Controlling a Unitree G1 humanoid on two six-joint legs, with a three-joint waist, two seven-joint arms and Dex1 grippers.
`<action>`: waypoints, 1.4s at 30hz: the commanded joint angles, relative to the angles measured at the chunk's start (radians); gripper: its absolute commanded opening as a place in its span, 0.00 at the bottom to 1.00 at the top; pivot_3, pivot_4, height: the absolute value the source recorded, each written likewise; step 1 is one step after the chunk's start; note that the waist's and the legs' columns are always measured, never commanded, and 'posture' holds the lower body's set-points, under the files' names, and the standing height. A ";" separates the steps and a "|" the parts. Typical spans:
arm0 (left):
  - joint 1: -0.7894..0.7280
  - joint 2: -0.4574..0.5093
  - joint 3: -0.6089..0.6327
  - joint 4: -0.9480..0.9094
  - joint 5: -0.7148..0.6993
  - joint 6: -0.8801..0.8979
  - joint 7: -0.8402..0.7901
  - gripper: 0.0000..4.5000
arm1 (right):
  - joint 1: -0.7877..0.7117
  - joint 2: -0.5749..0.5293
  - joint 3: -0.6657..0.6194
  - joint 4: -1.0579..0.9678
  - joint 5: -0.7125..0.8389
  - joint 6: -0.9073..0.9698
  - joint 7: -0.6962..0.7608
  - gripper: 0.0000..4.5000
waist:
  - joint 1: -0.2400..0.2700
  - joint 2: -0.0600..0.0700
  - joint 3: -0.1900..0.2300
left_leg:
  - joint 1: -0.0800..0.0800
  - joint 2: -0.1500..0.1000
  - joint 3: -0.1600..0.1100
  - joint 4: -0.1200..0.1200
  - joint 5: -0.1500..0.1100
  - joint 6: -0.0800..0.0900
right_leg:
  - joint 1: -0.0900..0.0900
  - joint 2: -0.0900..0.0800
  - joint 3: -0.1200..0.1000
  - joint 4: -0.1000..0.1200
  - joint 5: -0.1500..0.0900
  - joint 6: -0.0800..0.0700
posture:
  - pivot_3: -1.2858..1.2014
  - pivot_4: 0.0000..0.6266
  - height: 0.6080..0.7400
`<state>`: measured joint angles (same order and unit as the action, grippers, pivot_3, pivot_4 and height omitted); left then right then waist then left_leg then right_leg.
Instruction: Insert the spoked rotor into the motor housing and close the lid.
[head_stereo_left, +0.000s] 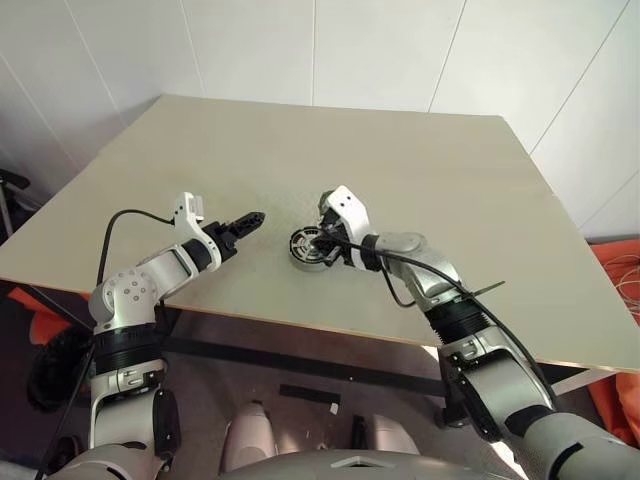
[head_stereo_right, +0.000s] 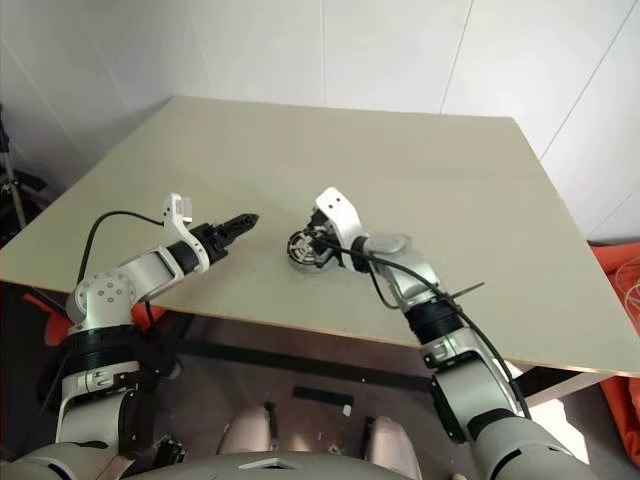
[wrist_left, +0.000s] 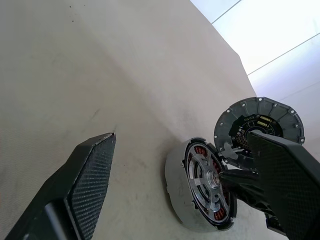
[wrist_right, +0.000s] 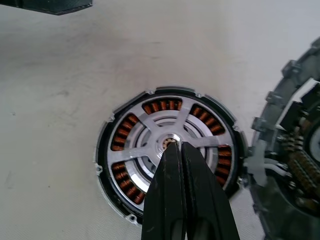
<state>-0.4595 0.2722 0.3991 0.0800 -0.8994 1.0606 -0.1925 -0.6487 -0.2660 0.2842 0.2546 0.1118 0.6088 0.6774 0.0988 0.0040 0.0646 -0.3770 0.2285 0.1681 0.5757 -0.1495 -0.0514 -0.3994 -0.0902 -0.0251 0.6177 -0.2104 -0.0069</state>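
Observation:
The motor housing (head_stereo_left: 303, 250) sits on the beige table, its copper windings showing. The spoked rotor (wrist_right: 150, 125) lies flat inside the housing (wrist_right: 102, 150), over the windings. My right gripper (wrist_right: 174, 145) is shut, its tips resting on the rotor's silver hub with nothing held between them. The lid (wrist_left: 260, 125) stands tilted on edge right beside the housing, its inner face with circuit parts turned toward the rotor. My left gripper (head_stereo_left: 255, 217) hovers open just left of the housing, holding nothing; its fingers (wrist_left: 92, 175) frame the housing in the left wrist view.
The table (head_stereo_left: 420, 160) stretches bare behind and to both sides of the housing. Its front edge (head_stereo_left: 330, 335) runs close beneath both arms. White walls rise behind, and orange material (head_stereo_left: 620, 300) lies on the floor at the right.

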 joint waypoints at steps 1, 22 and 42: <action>-0.023 0.004 0.007 -0.017 -0.007 -0.016 -0.011 1.00 | -0.006 -0.038 -0.041 -0.154 0.028 0.030 0.027 0.00 | 0.000 0.000 0.000 | 0.000 0.000 0.000 0.000 0.000 0.000 | 0.000 0.000 0.000 0.000 0.000 0.000 | 0.52 0.00 1.00; -0.060 0.067 -0.034 -0.041 0.061 -0.081 -0.067 1.00 | 0.052 -0.203 -0.038 -0.152 -0.024 -0.003 0.091 0.00 | -0.001 0.000 0.000 | 0.001 0.000 0.000 0.000 0.000 0.000 | 0.000 0.000 0.000 0.001 0.000 0.000 | 0.52 0.00 1.00; -0.048 0.047 -0.023 -0.037 0.063 -0.088 -0.060 1.00 | 0.081 -0.541 0.077 -0.476 -0.035 0.002 0.412 0.64 | 0.007 0.000 0.000 | 0.001 0.000 -0.001 0.001 0.000 0.001 | 0.001 0.000 0.000 0.001 0.000 0.000 | 0.52 0.00 1.00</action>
<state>-0.4995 0.3159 0.3630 0.0693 -0.8328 0.9898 -0.2519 -0.5667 -0.7928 0.3501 -0.1862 0.0878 0.6463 1.0588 0.1056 0.0035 0.0644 -0.3761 0.2286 0.1675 0.5768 -0.1500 -0.0505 -0.3986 -0.0901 -0.0249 0.6185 -0.2106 -0.0067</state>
